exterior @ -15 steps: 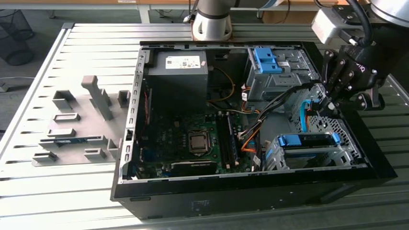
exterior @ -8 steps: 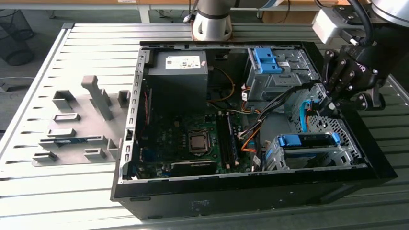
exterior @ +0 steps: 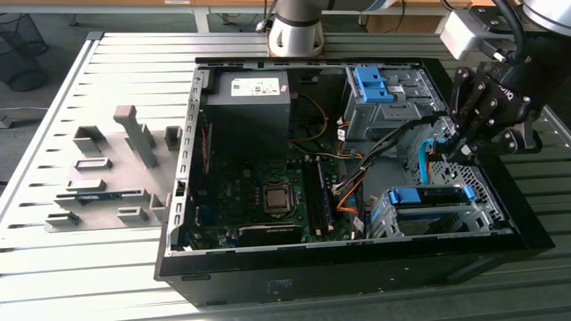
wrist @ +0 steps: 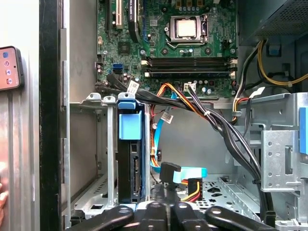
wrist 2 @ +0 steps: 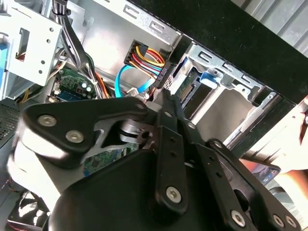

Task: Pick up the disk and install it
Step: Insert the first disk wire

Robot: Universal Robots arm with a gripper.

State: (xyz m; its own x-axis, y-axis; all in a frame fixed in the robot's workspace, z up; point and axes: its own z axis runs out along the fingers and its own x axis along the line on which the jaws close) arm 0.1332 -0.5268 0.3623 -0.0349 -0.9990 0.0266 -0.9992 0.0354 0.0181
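Observation:
The disk (exterior: 430,198), a drive in a bright blue caddy, sits in the metal drive cage (exterior: 486,200) at the near corner of the open computer case, on the exterior view's right. In the first wrist view the disk (wrist: 130,159) stands on edge in that cage. My gripper (exterior: 457,155) hangs just above the case's side by the cage, apart from the disk. In both wrist views its black fingers (wrist 2: 166,103) are pressed together, their tips (wrist: 166,195) right at a black connector on a blue data cable (wrist: 169,172). I cannot tell if they pinch it.
A bare blue bracket (exterior: 373,83) lies on the far drive bay. The dark power supply (exterior: 250,100), motherboard (exterior: 267,194) and cable bundles (wrist: 216,120) fill the case. A grey fixture (exterior: 116,167) lies on the slatted table. A phone lies beside the case, a hand near it.

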